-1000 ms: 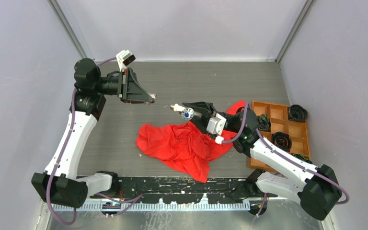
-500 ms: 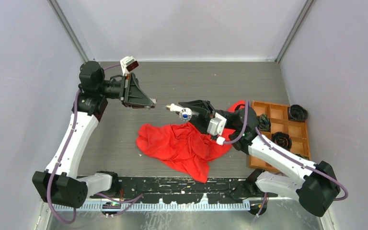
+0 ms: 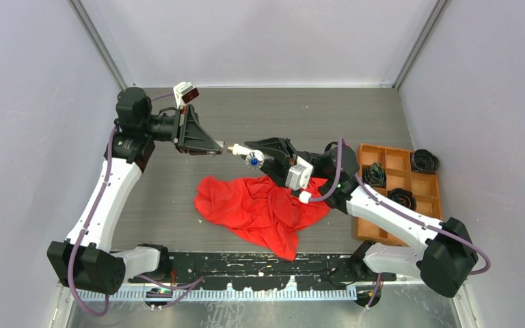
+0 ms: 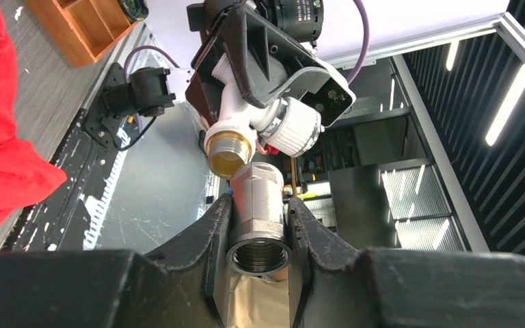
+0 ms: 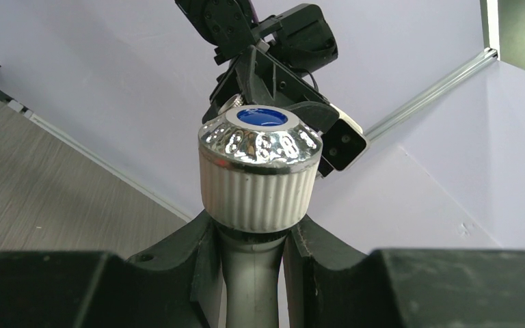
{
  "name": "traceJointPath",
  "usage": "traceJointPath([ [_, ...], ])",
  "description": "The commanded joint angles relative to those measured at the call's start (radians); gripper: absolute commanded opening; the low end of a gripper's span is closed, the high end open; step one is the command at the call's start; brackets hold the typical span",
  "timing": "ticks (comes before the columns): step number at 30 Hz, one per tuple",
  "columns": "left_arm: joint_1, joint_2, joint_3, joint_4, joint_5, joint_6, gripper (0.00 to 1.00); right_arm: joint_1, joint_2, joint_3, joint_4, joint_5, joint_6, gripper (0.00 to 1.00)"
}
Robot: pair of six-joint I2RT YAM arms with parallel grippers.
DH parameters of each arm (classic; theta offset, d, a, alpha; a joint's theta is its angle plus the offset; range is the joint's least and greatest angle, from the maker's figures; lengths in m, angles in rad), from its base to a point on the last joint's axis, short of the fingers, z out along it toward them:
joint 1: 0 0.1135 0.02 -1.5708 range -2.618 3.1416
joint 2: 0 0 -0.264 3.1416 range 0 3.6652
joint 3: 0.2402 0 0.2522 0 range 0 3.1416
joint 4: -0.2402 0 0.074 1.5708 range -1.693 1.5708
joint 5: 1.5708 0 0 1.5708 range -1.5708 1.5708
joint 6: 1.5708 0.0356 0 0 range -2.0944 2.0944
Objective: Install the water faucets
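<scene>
Tap [image 4: 229,113] clamped by right gripper [image 5: 249,239], metal fitting [image 4: 257,191] by left gripper [image 4: 258,213].
Cross-threading is risked by the skewed brass tip [image 4: 227,152].

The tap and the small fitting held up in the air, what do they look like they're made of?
The tap looks like white plastic, smooth and matte. Its threaded tip looks like brass, yellow and shiny. The knob: ribbed white plastic under a mirror-bright, probably chromed cap with a blue centre. The fitting: grey metal, satin sheen, maybe steel or nickel-plated.
</scene>
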Motion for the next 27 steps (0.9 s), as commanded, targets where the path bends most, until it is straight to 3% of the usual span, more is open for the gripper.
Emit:
traceJointPath([
  [1,-0.003,-0.006,0.012,0.004,0.009,0.023,0.0,0.017,0.008,0.061,0.089,-0.002,-0.015,0.0],
  [18,-0.003,0.014,0.018,-0.002,0.009,0.032,0.0,0.031,0.053,0.083,0.13,0.002,-0.008,0.0],
  [27,-0.007,-0.003,0.041,-0.007,0.027,0.01,0.0,0.032,0.07,0.109,0.016,-0.042,-0.178,0.0],
])
